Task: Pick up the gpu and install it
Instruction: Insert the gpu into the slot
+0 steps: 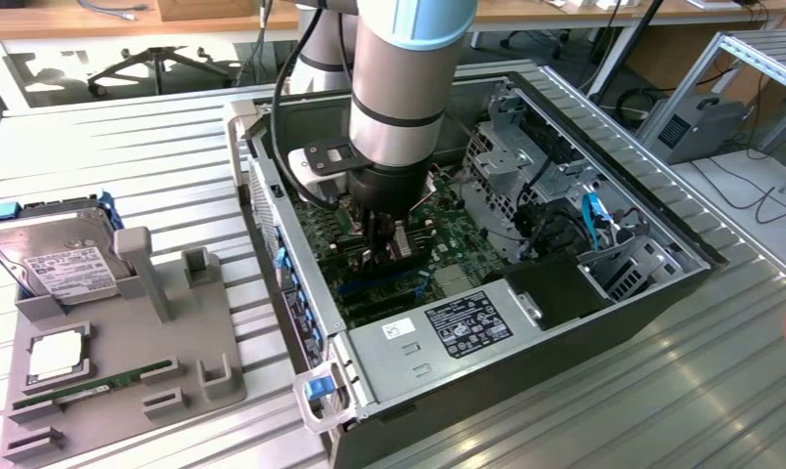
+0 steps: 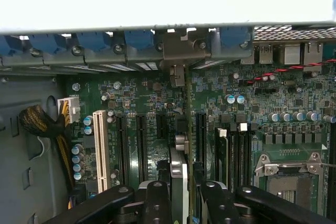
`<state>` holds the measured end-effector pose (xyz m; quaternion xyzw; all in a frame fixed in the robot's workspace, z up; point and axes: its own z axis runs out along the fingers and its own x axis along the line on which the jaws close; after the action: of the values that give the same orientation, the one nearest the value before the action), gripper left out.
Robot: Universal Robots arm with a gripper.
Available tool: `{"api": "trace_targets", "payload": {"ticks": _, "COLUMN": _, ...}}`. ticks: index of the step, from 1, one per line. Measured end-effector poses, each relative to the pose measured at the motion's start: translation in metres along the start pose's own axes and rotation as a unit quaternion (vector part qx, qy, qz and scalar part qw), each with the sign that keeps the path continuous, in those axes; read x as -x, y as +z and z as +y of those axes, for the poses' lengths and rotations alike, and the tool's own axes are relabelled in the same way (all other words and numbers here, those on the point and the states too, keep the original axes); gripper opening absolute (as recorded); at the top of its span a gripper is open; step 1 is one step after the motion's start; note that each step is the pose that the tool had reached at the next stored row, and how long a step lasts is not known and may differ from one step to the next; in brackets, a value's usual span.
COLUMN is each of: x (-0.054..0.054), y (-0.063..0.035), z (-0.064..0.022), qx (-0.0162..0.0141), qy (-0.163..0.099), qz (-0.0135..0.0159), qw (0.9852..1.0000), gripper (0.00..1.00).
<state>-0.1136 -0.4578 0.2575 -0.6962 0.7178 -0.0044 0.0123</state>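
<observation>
Now holding the gpu (image 2: 179, 182) edge-on between the fingers of the gripper (image 2: 180, 195), clamped on the card's top edge, low over the motherboard (image 2: 157, 108) inside the open computer case (image 1: 407, 366). Best done slowly: keep the card upright and square to the black expansion slots (image 2: 140, 145), line its silver bracket (image 2: 177, 74) up with the rear opening under the blue latches (image 2: 139, 39), and press straight down rather than at a tilt. Probably already partly in a slot, though the card's lower edge is hidden behind the fingers. Worth minding the neighbours: white slot (image 2: 100, 148) to one side, memory sockets (image 2: 236, 153) and the bare CPU socket (image 2: 286, 179) to the other, sleeved cables (image 2: 42, 124) near the case wall. Farther out, in the exterior view, a ribbed metal table (image 1: 132, 147) under the case; on the exterior view's left, a grey parts holder (image 1: 146, 332) with a hard drive (image 1: 54, 259), a processor (image 1: 57, 357) and a green memory stick (image 1: 93, 383). Beyond, wooden desks (image 1: 107, 20), an office chair (image 1: 146, 63) and an aluminium frame (image 1: 759, 59).
</observation>
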Motion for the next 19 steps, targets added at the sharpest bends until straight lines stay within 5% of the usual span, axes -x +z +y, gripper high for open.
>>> {"api": "trace_targets", "payload": {"ticks": 19, "x": 0.0012, "y": -0.0016, "z": 0.0001, "qx": 0.0002, "qy": -0.012, "qz": 0.0008, "qw": 0.9999, "gripper": 0.27}}
